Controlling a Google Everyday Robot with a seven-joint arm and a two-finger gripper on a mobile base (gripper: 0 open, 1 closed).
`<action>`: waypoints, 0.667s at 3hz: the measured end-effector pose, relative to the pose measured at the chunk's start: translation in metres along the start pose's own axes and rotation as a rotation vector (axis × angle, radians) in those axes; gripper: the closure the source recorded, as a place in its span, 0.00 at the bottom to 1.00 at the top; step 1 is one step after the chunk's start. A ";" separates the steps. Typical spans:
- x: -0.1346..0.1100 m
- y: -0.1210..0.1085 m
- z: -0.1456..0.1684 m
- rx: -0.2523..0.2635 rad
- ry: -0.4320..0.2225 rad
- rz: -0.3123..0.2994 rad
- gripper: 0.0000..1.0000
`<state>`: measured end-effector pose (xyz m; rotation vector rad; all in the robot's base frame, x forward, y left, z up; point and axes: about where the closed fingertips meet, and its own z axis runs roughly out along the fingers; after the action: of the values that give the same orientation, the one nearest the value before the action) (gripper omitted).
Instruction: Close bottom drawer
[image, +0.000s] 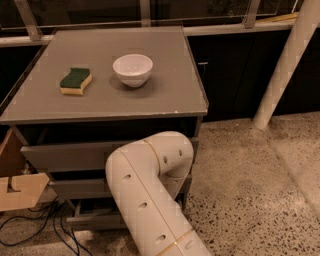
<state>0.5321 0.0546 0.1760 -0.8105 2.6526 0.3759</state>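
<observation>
The grey cabinet has three drawers. The bottom drawer (92, 219) is the slimmest, sits near the floor and stands pulled out a little, its front panel ahead of the two above. The middle drawer (75, 187) and top drawer (65, 156) sit above it. My white arm (150, 195) bends across the front of the drawers and hides their right halves and knobs. The gripper is not in view, hidden behind or below the arm.
On the cabinet top (165, 95) lie a green-and-yellow sponge (76, 81) and a white bowl (132, 69). A cardboard box (17, 187) and dark cables (35, 222) sit at the left on the floor. A white post (285, 65) stands at right. Speckled floor (260, 190) lies to the right.
</observation>
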 end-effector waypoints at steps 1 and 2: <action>-0.003 -0.001 0.003 0.017 -0.014 -0.001 1.00; -0.003 -0.001 0.003 0.017 -0.015 0.000 0.82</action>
<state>0.5362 0.0564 0.1742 -0.8000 2.6384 0.3572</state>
